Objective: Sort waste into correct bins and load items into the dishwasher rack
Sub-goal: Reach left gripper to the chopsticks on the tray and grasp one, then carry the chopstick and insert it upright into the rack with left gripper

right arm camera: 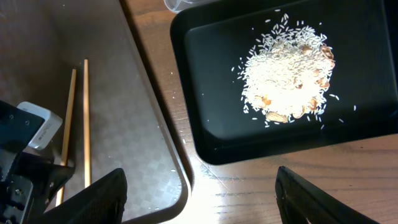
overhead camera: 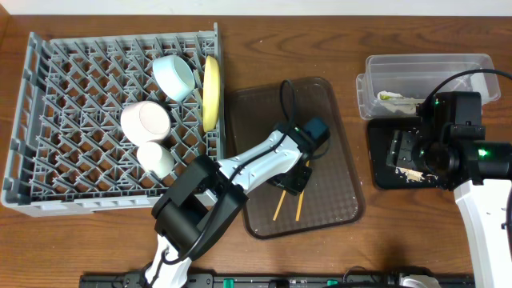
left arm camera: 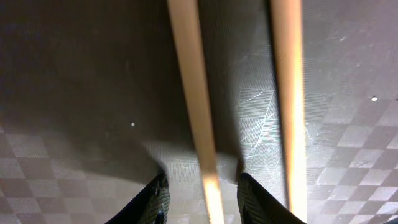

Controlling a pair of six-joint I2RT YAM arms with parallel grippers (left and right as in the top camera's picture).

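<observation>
Two wooden chopsticks (overhead camera: 278,210) lie side by side on the brown serving tray (overhead camera: 336,120). My left gripper (overhead camera: 298,178) is low over them and open. In the left wrist view its fingers (left arm camera: 208,202) straddle the left chopstick (left arm camera: 193,93), with the other chopstick (left arm camera: 287,93) just outside the right finger. My right gripper (right arm camera: 205,199) is open and empty above the table, at the black tray (right arm camera: 205,124). The black tray holds the rice crumbs (right arm camera: 283,71). The green-and-yellow wrapper (overhead camera: 394,98) lies in the clear tub (overhead camera: 424,64).
The grey rack (overhead camera: 48,128) at the left holds the light-blue bowl (overhead camera: 174,76), the yellow plate (overhead camera: 211,92) on edge, the white bowl (overhead camera: 146,122) and the cream cup (overhead camera: 156,158). The black tray (overhead camera: 384,172) sits just in front of the clear tub.
</observation>
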